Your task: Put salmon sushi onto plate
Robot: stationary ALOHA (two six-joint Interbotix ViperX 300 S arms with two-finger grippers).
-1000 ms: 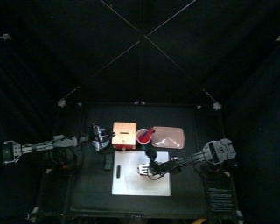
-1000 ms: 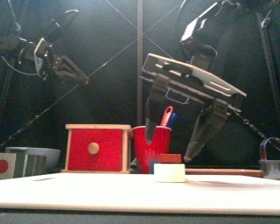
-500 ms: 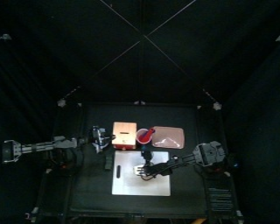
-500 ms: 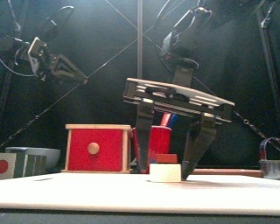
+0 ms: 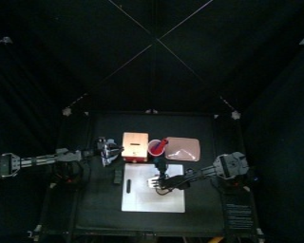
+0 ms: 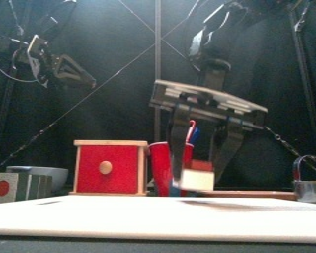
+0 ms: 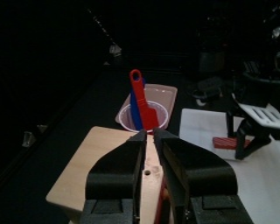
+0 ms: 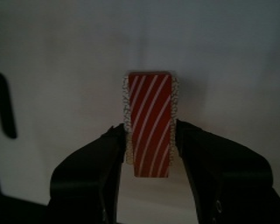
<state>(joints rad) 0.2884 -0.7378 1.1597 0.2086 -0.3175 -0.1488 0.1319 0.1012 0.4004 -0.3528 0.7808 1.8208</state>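
The salmon sushi (image 8: 150, 122), orange-red stripes on white rice, sits between the jaws of my right gripper (image 8: 150, 133), which press on both of its long sides. In the front view the sushi (image 6: 194, 180) hangs just off the table under the right gripper (image 6: 197, 176). From above, the right gripper (image 5: 161, 180) is over the white sheet (image 5: 152, 197). The pale pinkish plate (image 5: 185, 148) lies behind the sheet, to the right of the red cup (image 5: 156, 146). My left gripper (image 7: 152, 140) hovers shut and empty over the tan box (image 7: 90, 166).
A thin dark handle slot is cut through the sheet's left part. The red cup (image 6: 169, 168) holds red and blue utensils. The red-fronted box (image 6: 111, 168) stands left of it. A small grey item (image 6: 11, 185) and a dark object (image 6: 310, 184) sit at the table's sides.
The right gripper's jaws have closed in on the sushi, and the sushi has risen slightly off the sheet. The left arm has hardly moved.
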